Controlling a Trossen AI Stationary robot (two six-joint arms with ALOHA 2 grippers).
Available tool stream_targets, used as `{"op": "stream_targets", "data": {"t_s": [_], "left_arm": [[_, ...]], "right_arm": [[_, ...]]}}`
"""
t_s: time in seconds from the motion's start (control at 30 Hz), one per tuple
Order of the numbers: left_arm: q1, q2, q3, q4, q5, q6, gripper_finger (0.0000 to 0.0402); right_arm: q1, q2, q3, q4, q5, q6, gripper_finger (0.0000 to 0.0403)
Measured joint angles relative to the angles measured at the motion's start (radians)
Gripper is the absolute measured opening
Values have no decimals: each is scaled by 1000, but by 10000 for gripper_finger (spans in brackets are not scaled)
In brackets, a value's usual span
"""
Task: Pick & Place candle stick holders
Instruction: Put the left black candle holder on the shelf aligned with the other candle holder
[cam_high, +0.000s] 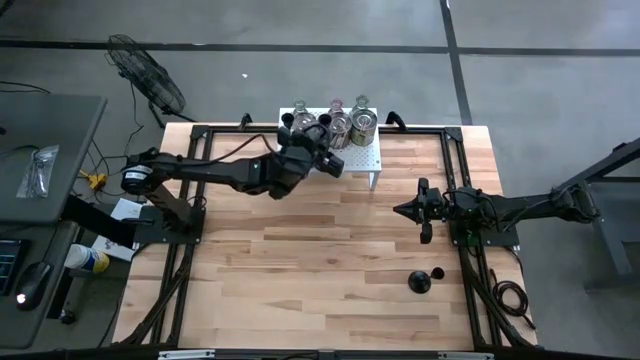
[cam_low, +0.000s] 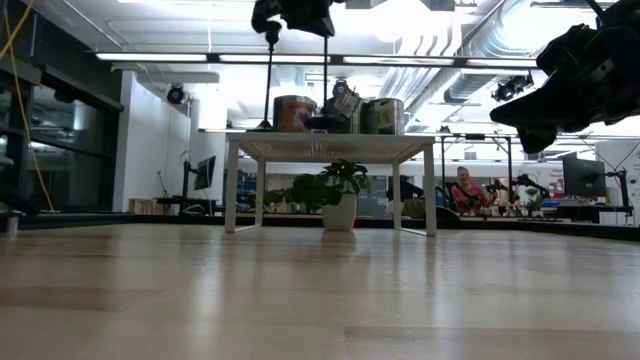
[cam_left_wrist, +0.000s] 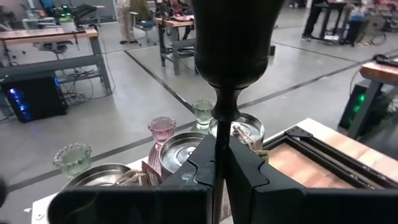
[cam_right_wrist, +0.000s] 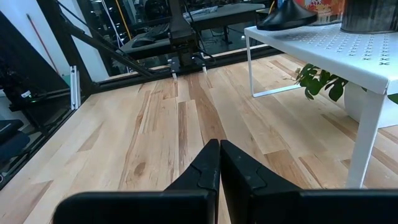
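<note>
My left gripper (cam_high: 322, 135) reaches over the white perforated rack (cam_high: 372, 160) at the table's far middle, shut on a black candle stick holder (cam_left_wrist: 233, 43). A second black holder (cam_low: 268, 80) stands by its base on the rack's left part. Squat glass holders, two green (cam_left_wrist: 73, 158) and one pink, stand among silvery tins (cam_left_wrist: 180, 152) on the rack. Another black holder (cam_high: 424, 280) stands on the table at the near right. My right gripper (cam_right_wrist: 219, 162) hangs shut above the table's right side, holding nothing. My left gripper pinches the black holder's thin stem (cam_left_wrist: 219, 124) between its two fingers, just below the wide cup. The fingers lie about level, coming from the near left, across the stem. The holder stands upright; its base (cam_low: 325, 122) is at the rack's top, touching or not I cannot tell.
A potted plant (cam_low: 338, 195) stands under the rack. Black frame rails (cam_high: 455, 150) run around the table's edges. Bare wood (cam_high: 300, 270) stretches from the rack to the near edge. A person (cam_low: 462, 185) sits in the room beyond.
</note>
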Motion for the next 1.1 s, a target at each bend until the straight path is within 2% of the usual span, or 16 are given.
{"op": "stream_targets", "data": {"t_s": [0.2, 0.4, 0.7, 1.1], "left_arm": [[-30, 8, 0, 9, -93, -14, 7], [-34, 64, 1, 108, -91, 0, 7], [-40, 85, 0, 152, -223, 36, 7], [-25, 85, 0, 148, -227, 35, 7]], "right_arm": [[0, 0, 0, 0, 0, 0, 4], [0, 0, 0, 1, 0, 0, 4], [0, 0, 0, 0, 0, 0, 4], [0, 0, 0, 0, 0, 0, 4]]}}
